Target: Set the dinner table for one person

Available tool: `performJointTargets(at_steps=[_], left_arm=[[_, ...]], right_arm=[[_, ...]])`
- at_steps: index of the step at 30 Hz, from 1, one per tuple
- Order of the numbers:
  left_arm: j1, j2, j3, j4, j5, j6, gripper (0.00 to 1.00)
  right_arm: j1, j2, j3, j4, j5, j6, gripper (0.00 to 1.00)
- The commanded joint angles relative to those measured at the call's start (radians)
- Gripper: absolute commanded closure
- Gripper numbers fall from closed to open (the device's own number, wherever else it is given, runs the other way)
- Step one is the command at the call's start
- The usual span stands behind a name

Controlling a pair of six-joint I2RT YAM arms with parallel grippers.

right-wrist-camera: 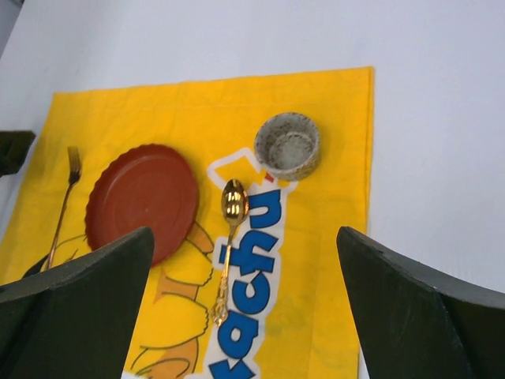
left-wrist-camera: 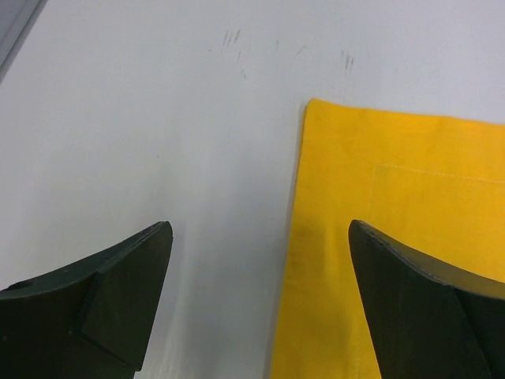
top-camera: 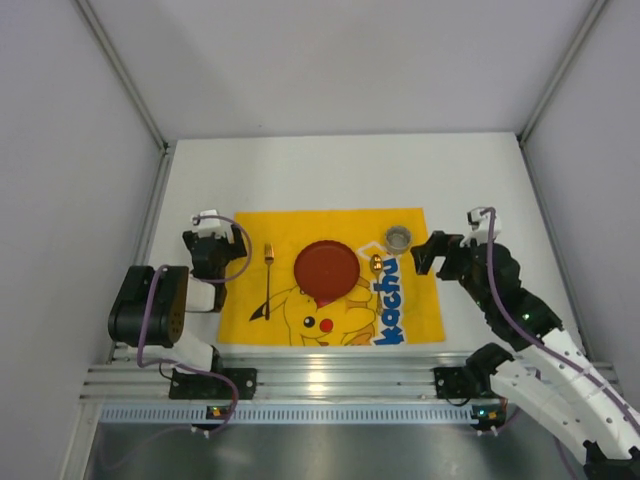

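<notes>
Top external view, stock as seen. Item 1: dinner table (top-camera: 300, 170), plain white, matte, fills the floor btwn the grey side walls; ribbed metal rail (top-camera: 330, 385) along its near edge, arm bases bolted there. Item 2: yellow cartoon mat (top-camera: 425, 310), flat on the table, centred left-to-right, its near edge just short of the rail, far half of the table bare. Item 3: red-brown plate (top-camera: 326, 267) w/ scalloped rim, middle of the mat. Item 4: gold fork (top-camera: 268, 280), left of the plate, apart from it, tines toward the far edge. Item 5: gold spoon (top-camera: 376, 265), just right of the plate, bowl toward the far edge, lying over the blue lettering. Item 6: small speckled cup (top-camera: 398, 238), upright, near the mat's far-right corner, close to the spoon's bowl, not touching. Left gripper (top-camera: 208, 240): above the mat's left edge near its far-left corner, jaws spread wide, nothing btwn them; per left wrist view, one finger over bare table, the other over yellow cloth. Right gripper (top-camera: 425, 255): by the mat's right edge, jaws likewise released, empty, facing the cup and spoon.
</notes>
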Motion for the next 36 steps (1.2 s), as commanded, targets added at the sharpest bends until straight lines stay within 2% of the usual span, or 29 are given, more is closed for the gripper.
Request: performJointTargets(at_steps=[1,3,6,9,12,15,16,18,22,24,28,32,35,36], left_arm=[[0.004,0.004,0.016,0.114,0.039,0.001,0.02],[0.004,0.004,0.017,0.113,0.041,0.003,0.02],[0.004,-0.006,0.017,0.102,0.044,0.000,0.02],[0.004,-0.002,0.011,0.119,0.045,0.004,0.02],[0.004,-0.002,0.011,0.117,0.045,0.004,0.02],[0.004,-0.003,0.011,0.117,0.045,0.004,0.01],[0.004,-0.003,0.011,0.117,0.045,0.004,0.01],[0.004,-0.003,0.011,0.117,0.047,0.004,0.02],[0.004,-0.003,0.011,0.117,0.047,0.004,0.01],[0.004,-0.002,0.011,0.117,0.045,0.006,0.02],[0.004,-0.003,0.011,0.117,0.047,0.004,0.02],[0.004,-0.003,0.011,0.117,0.045,0.004,0.02],[0.004,-0.002,0.011,0.119,0.047,0.004,0.02],[0.004,-0.003,0.012,0.117,0.044,0.004,0.02]], right_arm=[[0.009,0.021,-0.038,0.160,0.130,-0.050,0.00],[0.011,0.058,-0.071,0.249,0.150,-0.092,0.00],[0.011,0.132,-0.101,0.350,0.244,-0.022,0.00],[0.008,0.232,-0.111,0.420,0.266,-0.004,0.00],[0.005,0.340,-0.103,0.489,0.256,-0.150,0.00],[0.003,0.433,-0.143,0.597,0.256,-0.424,0.00],[0.000,0.452,-0.191,0.718,0.253,-0.546,0.00],[-0.032,0.504,-0.233,0.830,0.197,-0.602,0.00],[-0.142,0.643,-0.273,1.019,0.161,-0.581,0.00],[-0.216,0.738,-0.285,1.162,0.092,-0.575,0.00],[-0.299,0.803,-0.230,1.188,0.069,-0.592,0.00],[-0.411,0.805,-0.278,1.292,-0.006,-0.557,0.00],[-0.510,0.840,-0.374,1.490,-0.111,-0.482,0.00],[-0.537,0.870,-0.405,1.667,-0.151,-0.465,0.00]])
